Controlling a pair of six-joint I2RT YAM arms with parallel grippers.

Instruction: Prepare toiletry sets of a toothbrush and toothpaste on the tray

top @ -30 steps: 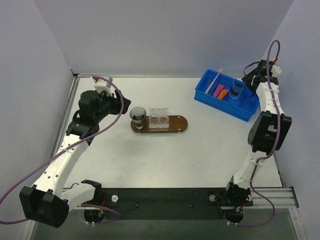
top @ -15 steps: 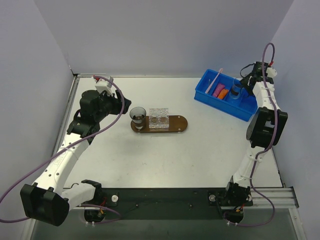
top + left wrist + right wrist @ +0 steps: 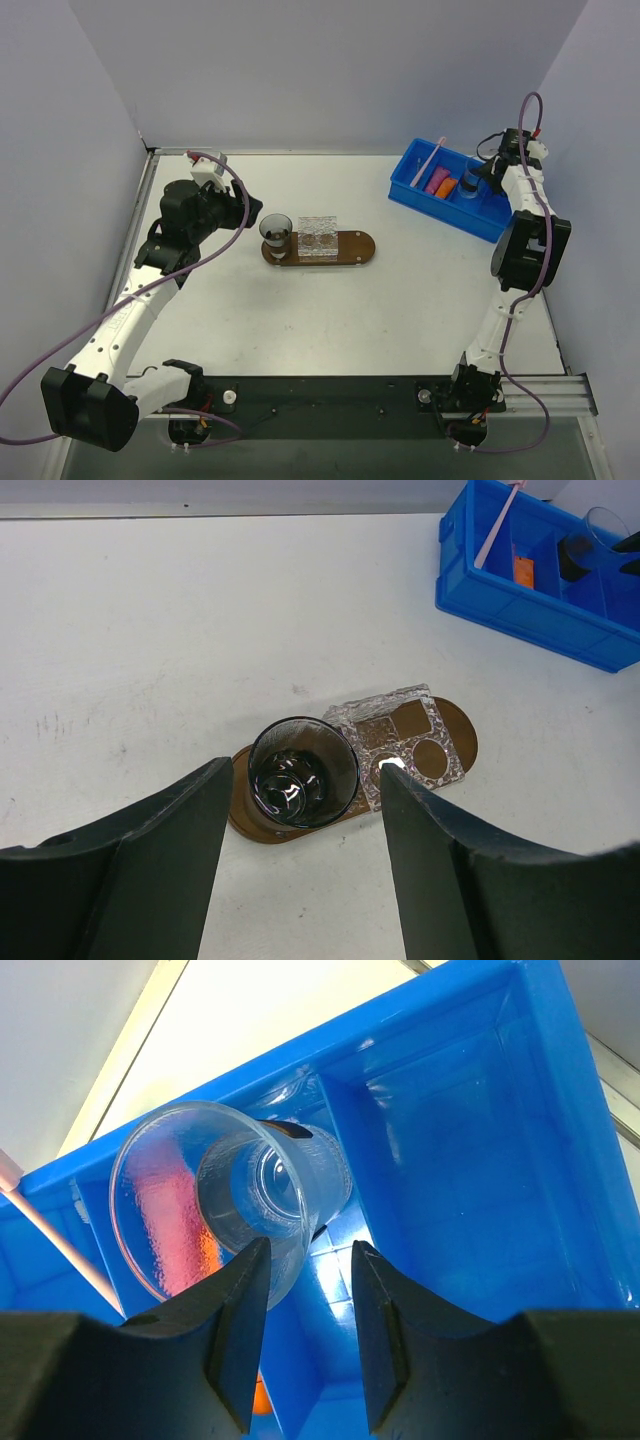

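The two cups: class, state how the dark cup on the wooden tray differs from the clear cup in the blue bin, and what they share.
Colour: the dark cup is smoky and nearly black; the clear cup is colourless.
Place: the dark cup stands on one end of the tray; the clear cup sits inside the blue bin.
Shared: both are round, open-topped cups.

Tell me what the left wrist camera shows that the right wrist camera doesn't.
Only the left wrist view shows the tray, carrying a dark cup and a clear patterned holder. Only the right wrist view shows the right gripper up close, with the rim of the clear cup between its jaws. Both show the blue bin, the clear cup, the toothbrush and the orange toothpaste.
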